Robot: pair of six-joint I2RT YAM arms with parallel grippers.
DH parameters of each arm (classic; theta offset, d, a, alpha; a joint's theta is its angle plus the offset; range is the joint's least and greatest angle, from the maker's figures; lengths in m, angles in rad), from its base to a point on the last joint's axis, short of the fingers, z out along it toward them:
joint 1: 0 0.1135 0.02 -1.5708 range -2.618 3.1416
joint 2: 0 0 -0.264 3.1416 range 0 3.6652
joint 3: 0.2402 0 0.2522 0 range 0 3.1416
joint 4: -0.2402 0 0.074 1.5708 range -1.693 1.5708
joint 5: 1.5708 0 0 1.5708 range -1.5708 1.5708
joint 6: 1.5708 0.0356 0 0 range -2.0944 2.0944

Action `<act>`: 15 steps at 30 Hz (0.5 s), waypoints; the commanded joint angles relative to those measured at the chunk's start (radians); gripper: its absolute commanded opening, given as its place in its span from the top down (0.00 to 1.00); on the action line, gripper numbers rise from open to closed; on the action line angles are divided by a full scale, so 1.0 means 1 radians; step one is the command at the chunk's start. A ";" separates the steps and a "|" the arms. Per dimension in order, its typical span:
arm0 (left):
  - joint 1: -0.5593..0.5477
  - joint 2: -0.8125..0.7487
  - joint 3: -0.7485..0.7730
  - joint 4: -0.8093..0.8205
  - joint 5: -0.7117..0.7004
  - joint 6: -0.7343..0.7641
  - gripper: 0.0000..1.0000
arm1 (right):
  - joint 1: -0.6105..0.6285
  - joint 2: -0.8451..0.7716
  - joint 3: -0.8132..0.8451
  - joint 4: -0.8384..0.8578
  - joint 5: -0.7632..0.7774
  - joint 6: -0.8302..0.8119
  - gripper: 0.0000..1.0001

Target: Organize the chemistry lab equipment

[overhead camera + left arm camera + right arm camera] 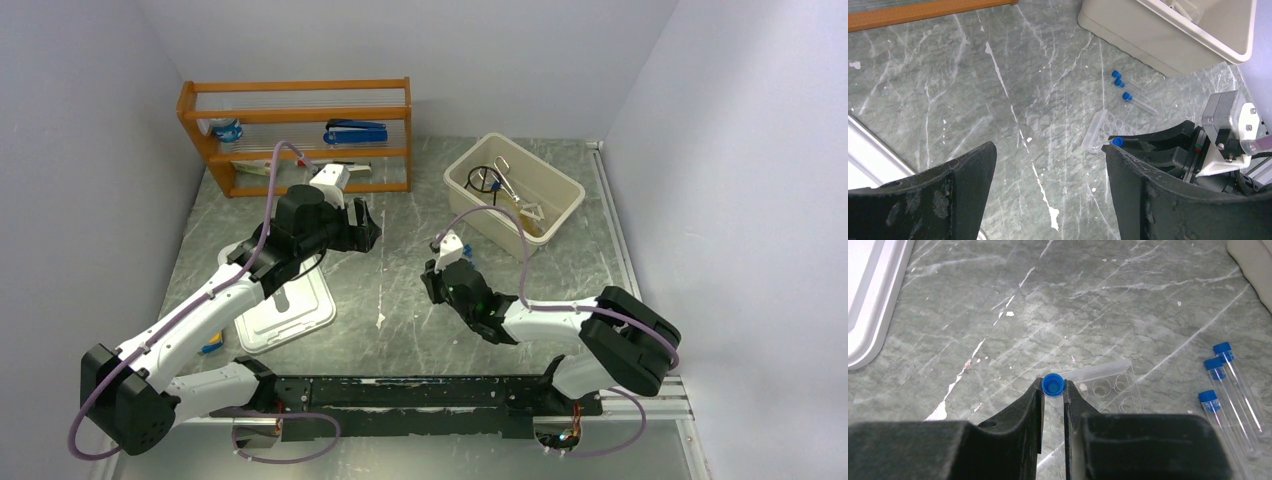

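My right gripper (1053, 391) is shut on a blue-capped clear tube (1053, 384), held upright over the near edge of the clear rack (1110, 385) on the table. Three more blue-capped tubes (1224, 382) lie to the right of the rack. In the left wrist view the rack (1096, 131) and the loose tubes (1131, 94) show beside the right gripper. My left gripper (1048, 167) is open and empty, hovering over bare table left of the rack. A beige bin (565, 212) holds the black ring (482, 180) and metal tongs (512, 186).
An orange shelf (300, 120) with a blue stapler (355, 132) stands at the back left. A white tray (290, 312) lies under the left arm. A small yellow-and-blue block (210, 347) sits beside the left arm.
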 commanded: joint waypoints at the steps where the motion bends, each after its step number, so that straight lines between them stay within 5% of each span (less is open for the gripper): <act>1: -0.002 -0.012 -0.004 0.021 -0.013 -0.002 0.16 | 0.024 0.013 -0.032 0.069 0.019 -0.045 0.89; 15: -0.002 -0.011 -0.006 0.021 -0.013 -0.002 0.16 | 0.053 0.006 -0.035 0.083 0.069 -0.133 0.83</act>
